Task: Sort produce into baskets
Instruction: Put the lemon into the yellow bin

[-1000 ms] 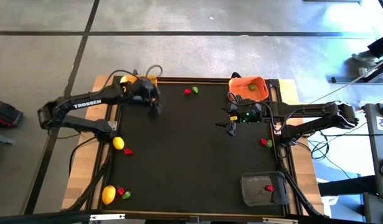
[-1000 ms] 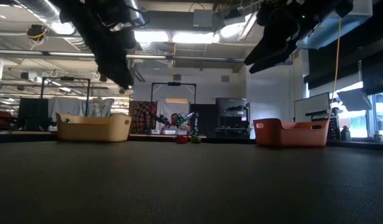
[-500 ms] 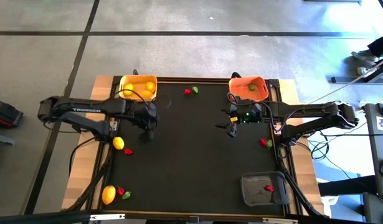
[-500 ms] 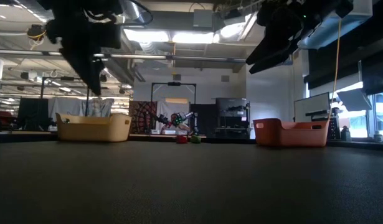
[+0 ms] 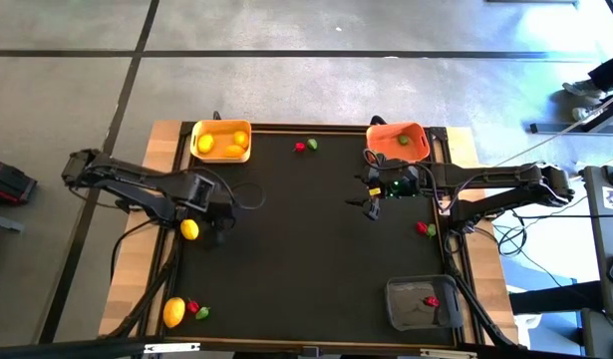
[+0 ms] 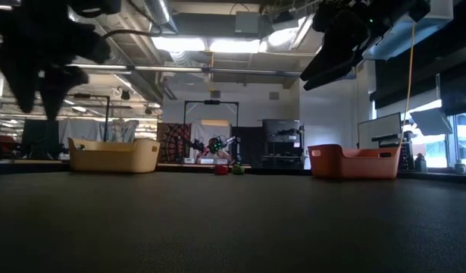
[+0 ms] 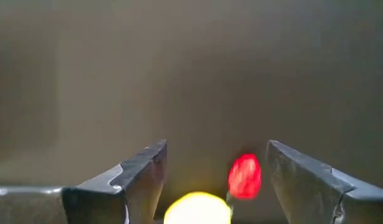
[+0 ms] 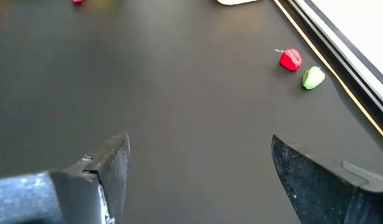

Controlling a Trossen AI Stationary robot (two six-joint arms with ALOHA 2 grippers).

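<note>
My left gripper (image 5: 218,217) hangs open and empty above the mat, just beside a yellow lemon (image 5: 189,230) and a small red piece (image 5: 204,241). Both show between its fingers in the left wrist view: the lemon (image 7: 197,208) and the red piece (image 7: 245,176). My right gripper (image 5: 369,200) is open and empty in the air, near the orange-red basket (image 5: 418,130), which holds a green piece (image 5: 403,140). The yellow-orange basket (image 5: 221,128) holds lemons. The dark grey basket (image 5: 401,304) holds a red piece (image 5: 432,300).
A red and a green piece (image 5: 305,146) lie at the far edge, another such pair (image 5: 424,228) lies at the right edge and shows in the right wrist view (image 8: 301,67). A lemon (image 5: 173,312) with a red and a green piece (image 5: 197,310) lies at the near left corner.
My left gripper has gone from over the yellow-orange basket toward the table's near and left edges, and now hangs by the lemon and red piece at the left edge. The lemons in that basket have come into view. My right gripper has kept still.
</note>
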